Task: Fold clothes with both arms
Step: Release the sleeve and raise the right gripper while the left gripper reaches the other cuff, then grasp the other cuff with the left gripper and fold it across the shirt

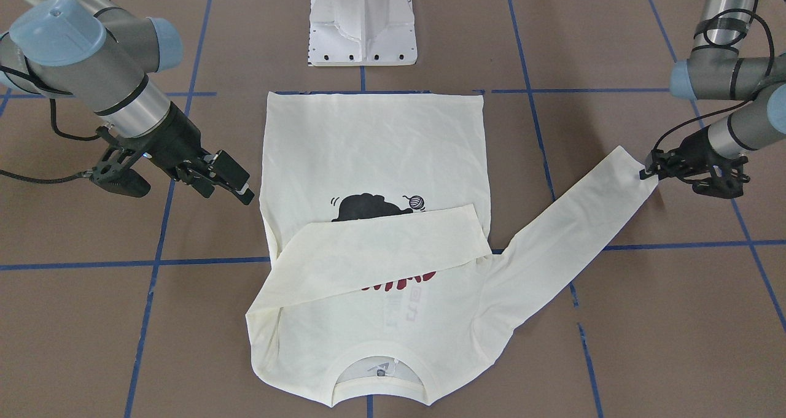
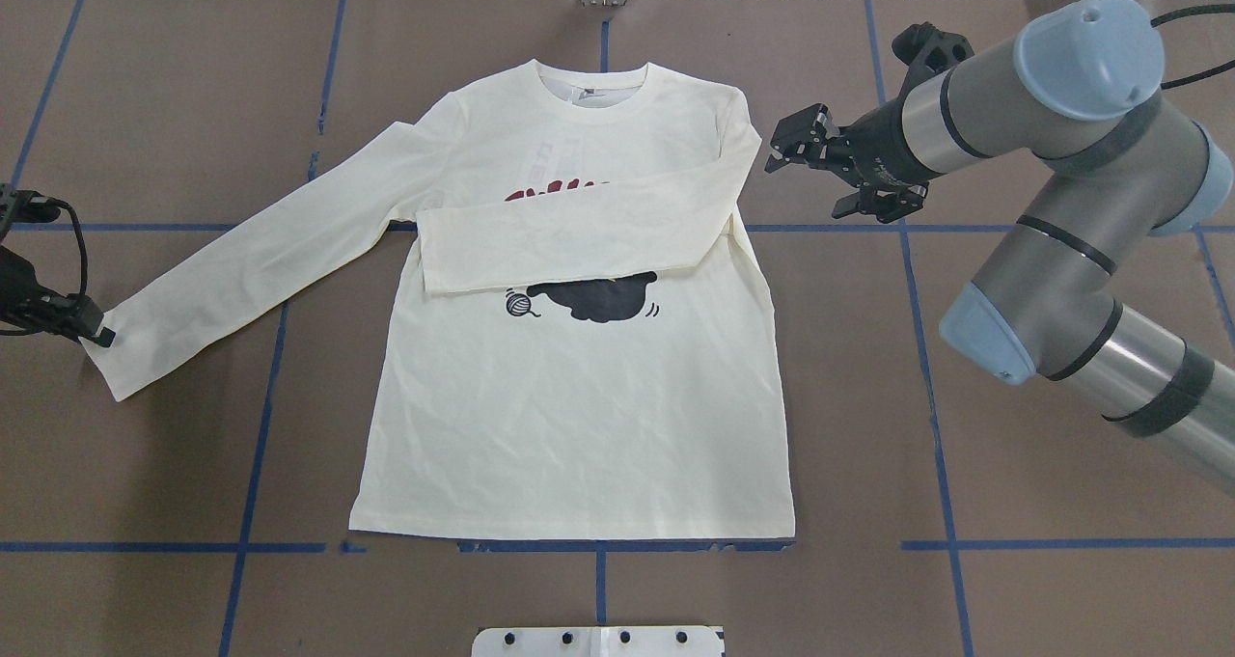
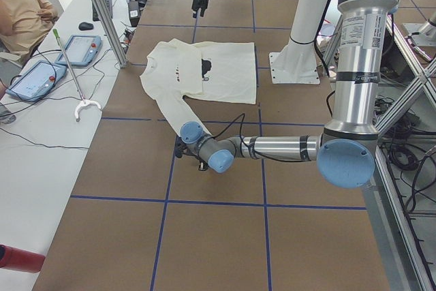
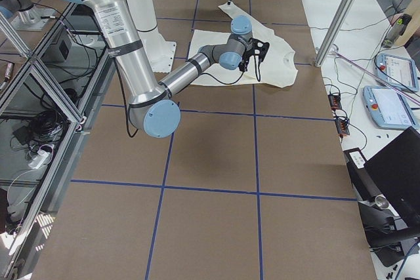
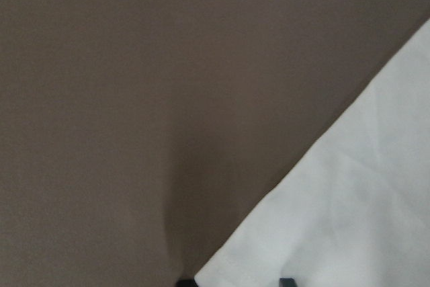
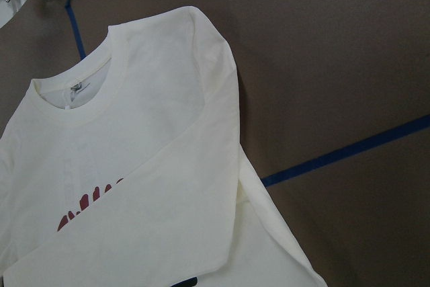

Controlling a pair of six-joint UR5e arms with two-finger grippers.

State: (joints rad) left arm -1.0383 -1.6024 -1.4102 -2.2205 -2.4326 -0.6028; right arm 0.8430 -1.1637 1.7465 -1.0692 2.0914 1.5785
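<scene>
The cream long-sleeve T-shirt point(image 2: 579, 406) lies flat on the brown table, print up, with its neck point(image 2: 593, 93) away from the robot. One sleeve point(image 2: 569, 237) is folded across the chest and covers part of the red lettering and the black cat point(image 2: 598, 300). The other sleeve point(image 2: 251, 261) stretches out straight toward my left gripper point(image 2: 96, 334), which is closing on its cuff point(image 1: 635, 172). The left wrist view shows the cuff point(image 5: 336, 220) between the fingertips. My right gripper point(image 2: 780, 146) is open and empty, above the table beside the shirt, also in the front view point(image 1: 230, 188).
The white pedestal base point(image 1: 362, 25) stands behind the shirt's hem. Blue tape lines point(image 2: 926, 368) cross the table. In the exterior left view an aluminium post point(image 3: 102, 11) and a side table with tablets point(image 3: 37, 80) stand beyond the shirt's neck end.
</scene>
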